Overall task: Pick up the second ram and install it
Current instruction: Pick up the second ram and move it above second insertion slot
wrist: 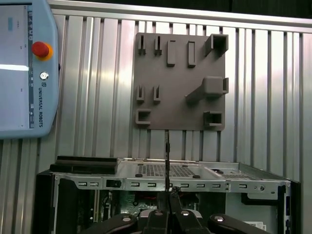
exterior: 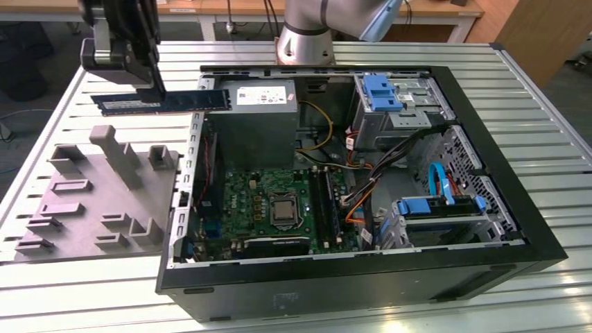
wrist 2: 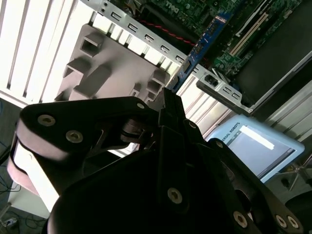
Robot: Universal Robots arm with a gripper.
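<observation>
The tabletop (exterior: 545, 139) is built of pale silver metal slats laid side by side, bright in even light. Beyond its far edge stands a light wooden desk (exterior: 434, 10) on white legs (exterior: 459, 31), with dark cables (exterior: 242, 26) hanging beneath. Off the tabletop's far corner, on the exterior view's right, a brown wooden panel (exterior: 541, 35) rises over grey floor (exterior: 569, 97).

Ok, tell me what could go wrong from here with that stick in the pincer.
1. The pincer grips the second ram at one narrow spot over the table; it may tilt or slip.
2. The second ram hangs close to the case wall and power supply; an end could clip them.
3. Loose wires lie by the motherboard and might snag.
</observation>
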